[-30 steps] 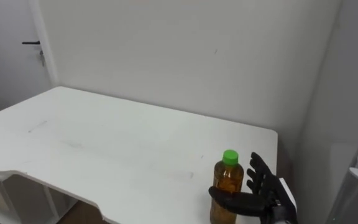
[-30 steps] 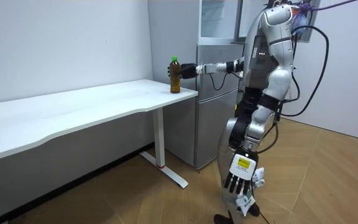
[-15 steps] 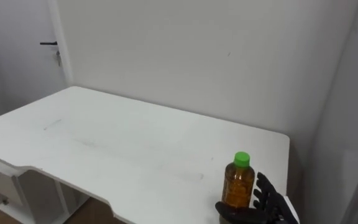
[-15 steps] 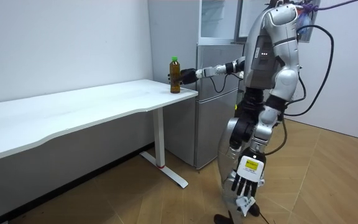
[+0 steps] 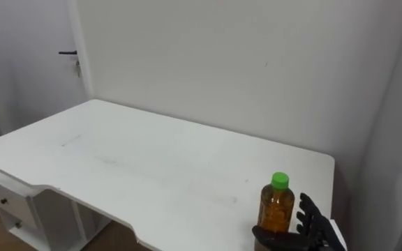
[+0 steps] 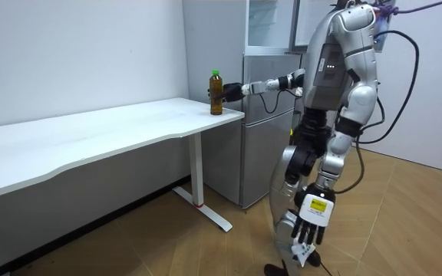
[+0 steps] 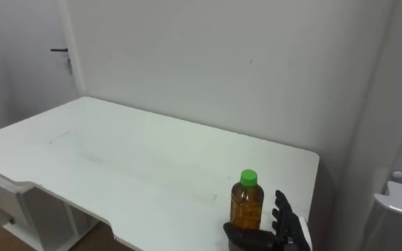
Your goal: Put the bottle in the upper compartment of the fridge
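The bottle (image 5: 277,208), green-capped and nearly full of amber liquid, stands upright at the surface's (image 5: 152,160) front right corner. The right hand (image 5: 313,226) cups it, thumb across its front, fingers spread and not closed. The left hand (image 6: 305,230) hangs relaxed beside the robot's leg.

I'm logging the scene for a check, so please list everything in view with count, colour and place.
bottle: one, amber with a green cap, upright at the table's near right corner
table: one, white, along the wall
drawers: one unit, white, under the table's left end
door: one, white with a dark handle, far left
fridge: one, grey, beside the table's end
floor: wood-coloured
right hand: one, black, thumb across the bottle's front, fingers spread straight beside it
left hand: one, hanging low at the robot's side, fingers relaxed
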Controlling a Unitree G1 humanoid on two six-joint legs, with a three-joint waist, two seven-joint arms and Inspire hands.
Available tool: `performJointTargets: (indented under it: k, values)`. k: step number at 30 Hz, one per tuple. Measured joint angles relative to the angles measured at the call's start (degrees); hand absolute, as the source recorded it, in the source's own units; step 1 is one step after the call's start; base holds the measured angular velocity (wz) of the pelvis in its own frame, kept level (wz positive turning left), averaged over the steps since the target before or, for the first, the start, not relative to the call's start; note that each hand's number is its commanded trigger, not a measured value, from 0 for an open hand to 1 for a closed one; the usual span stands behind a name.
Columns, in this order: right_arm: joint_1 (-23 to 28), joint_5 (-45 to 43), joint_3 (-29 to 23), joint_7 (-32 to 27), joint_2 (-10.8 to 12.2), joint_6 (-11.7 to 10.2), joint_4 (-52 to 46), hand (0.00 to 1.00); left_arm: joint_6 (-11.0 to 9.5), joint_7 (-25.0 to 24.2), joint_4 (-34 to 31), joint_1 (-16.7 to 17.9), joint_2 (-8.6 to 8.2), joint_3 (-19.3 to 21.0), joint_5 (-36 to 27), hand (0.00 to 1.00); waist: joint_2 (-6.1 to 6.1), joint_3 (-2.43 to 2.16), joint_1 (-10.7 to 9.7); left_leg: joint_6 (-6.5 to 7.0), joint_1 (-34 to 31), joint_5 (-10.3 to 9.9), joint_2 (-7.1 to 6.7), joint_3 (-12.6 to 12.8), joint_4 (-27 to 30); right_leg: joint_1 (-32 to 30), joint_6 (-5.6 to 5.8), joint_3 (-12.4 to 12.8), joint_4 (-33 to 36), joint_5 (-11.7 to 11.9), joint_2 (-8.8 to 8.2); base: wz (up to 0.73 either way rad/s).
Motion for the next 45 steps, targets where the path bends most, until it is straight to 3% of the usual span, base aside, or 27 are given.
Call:
performJointTargets:
  k: [8,13,18,23,33,38,40,45]
  values:
    - [-1.01,0.99,-0.01,-0.34,-0.29,-0.05,0.79,0.00,-0.30,-0.02,0.10,0.79,0.30,-0.05,-2.06,0.00,-0.66,0.03,0.81,0.22,-1.38,-0.14,-0.09,-0.81,1.76,-0.33,0.24,-1.09,0.64,-0.17,-0.03,0.10]
    - [-3.59,1.31,-1.43,-2.09,-0.67,-0.24,2.98,0.00,-1.28,-0.82,0.05,1.05,1.69,0.00,-2.04,0.00,-0.98,0.02,1.01,0.26,-2.25,-0.15,-0.25,-1.25,2.42,-0.43,0.28,-1.81,0.61,-0.21,0.03,0.10]
    - [-4.42,1.43,-1.51,-4.25,-1.22,-0.25,2.98,0.00,-1.20,-0.84,-0.47,1.16,2.14,0.96,-2.01,0.00,-1.69,-0.52,1.12,0.30,-3.87,-0.06,-0.22,-1.20,2.82,-1.83,0.26,-1.77,0.72,-0.22,0.14,0.01]
    - [-4.84,3.20,-1.53,-6.76,-2.40,-0.27,3.13,0.00,-1.20,-0.81,-0.74,0.65,2.19,1.60,-2.05,0.00,-2.03,-0.68,1.94,0.32,-5.32,-0.06,-0.18,-1.31,3.20,-3.15,0.23,-2.10,1.08,-0.18,0.08,0.03]
    - [-11.68,8.80,-1.72,-7.93,-4.25,-0.26,9.28,0.00,-1.34,-0.80,-1.30,-0.11,2.53,1.91,-3.31,0.00,-2.47,0.08,2.37,0.33,-9.74,-0.06,-0.12,-1.91,5.20,-6.84,0.12,-2.59,2.75,-0.12,-0.10,0.04]
    - [-12.72,9.17,-1.75,-8.18,-4.58,-0.26,9.78,0.00,-1.66,-0.80,-1.60,-0.75,2.87,2.13,-3.51,0.00,-2.67,0.15,2.46,0.37,-11.19,-0.08,-0.15,-1.91,5.93,-7.82,0.02,-2.59,2.90,-0.06,-0.04,0.04]
    - [-14.02,9.55,-1.75,-7.03,-5.45,-0.26,11.78,0.00,-2.01,-0.80,-1.60,-1.88,3.31,2.12,-4.41,0.00,-2.76,0.41,2.44,0.37,-12.48,-0.08,-0.01,-1.94,6.78,-8.69,-0.12,-2.57,3.11,0.03,0.17,0.05]
    - [-16.12,9.32,-1.75,-6.71,-6.72,-0.27,15.07,0.00,-3.57,-0.64,-1.60,-3.11,3.90,2.11,-4.50,0.00,-3.04,0.51,2.82,0.38,-14.94,-0.07,0.14,-1.93,7.72,-11.10,-0.43,-2.02,3.72,0.23,0.28,-0.01]
